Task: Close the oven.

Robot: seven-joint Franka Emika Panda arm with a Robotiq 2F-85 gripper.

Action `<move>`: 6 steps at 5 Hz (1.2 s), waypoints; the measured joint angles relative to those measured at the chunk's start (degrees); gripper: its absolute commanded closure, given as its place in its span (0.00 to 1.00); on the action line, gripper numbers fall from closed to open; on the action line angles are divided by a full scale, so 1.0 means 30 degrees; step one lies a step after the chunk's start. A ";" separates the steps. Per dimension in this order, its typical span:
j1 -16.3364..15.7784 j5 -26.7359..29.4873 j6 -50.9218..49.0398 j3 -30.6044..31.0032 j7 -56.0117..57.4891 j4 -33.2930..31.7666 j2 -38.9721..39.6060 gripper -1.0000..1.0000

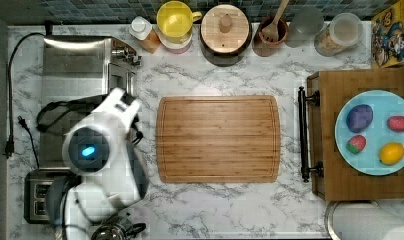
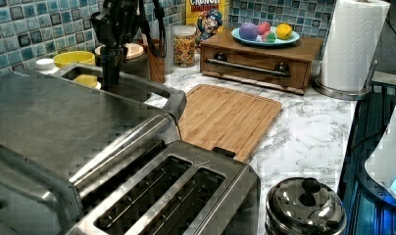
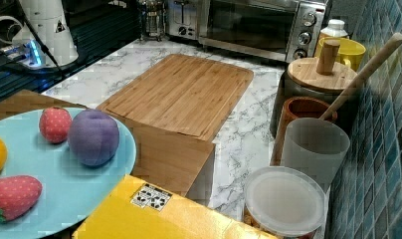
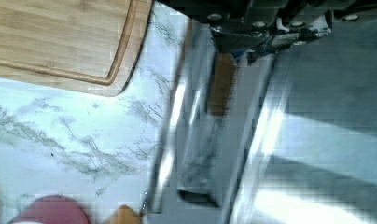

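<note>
The oven (image 1: pixel 75 55) stands at the top view's left, brushed steel top up, with its black cord (image 1: pixel 12 75) trailing beside it. My arm (image 1: pixel 97 145) reaches over the oven's front edge. In the right view the glass door (image 3: pixel 249 22) stands upright against the oven's front, knobs (image 3: pixel 304 37) beside it. The left view has the bar handle (image 2: pixel 132 134) lying along the top's front edge. My gripper (image 2: pixel 110 73) points down above about the middle of that handle. The wrist view looks straight down on the handle (image 4: pixel 196 121).
A two-slot toaster (image 2: pixel 161 196) sits next to the oven, with a steel-lidded pot (image 2: pixel 306 205) beside it. A wooden cutting board (image 1: pixel 217 139) lies mid-counter. A wooden drawer box (image 1: pixel 330 190) carries a plate of fruit (image 1: pixel 377 100). Jars and a yellow mug (image 1: pixel 176 20) line the tiled wall.
</note>
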State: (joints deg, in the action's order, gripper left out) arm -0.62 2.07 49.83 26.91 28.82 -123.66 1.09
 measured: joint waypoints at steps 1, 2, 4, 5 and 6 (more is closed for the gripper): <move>-0.0147 -0.4799 -0.0056 0.1100 -0.4103 0.0075 -0.0071 1.00; -0.0397 -0.4097 -0.0560 0.1306 -0.5323 0.0075 -0.0189 1.00; -0.0041 0.3692 -0.0410 0.0634 0.0326 -0.0410 -0.1870 1.00; 0.0235 0.3692 -0.0401 0.0023 0.0364 -0.0410 -0.2912 1.00; 0.0325 0.3683 -0.0392 -0.0751 0.0382 -0.0298 -0.3649 1.00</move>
State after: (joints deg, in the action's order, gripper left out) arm 0.36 13.12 48.65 24.66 29.96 -124.55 -9.85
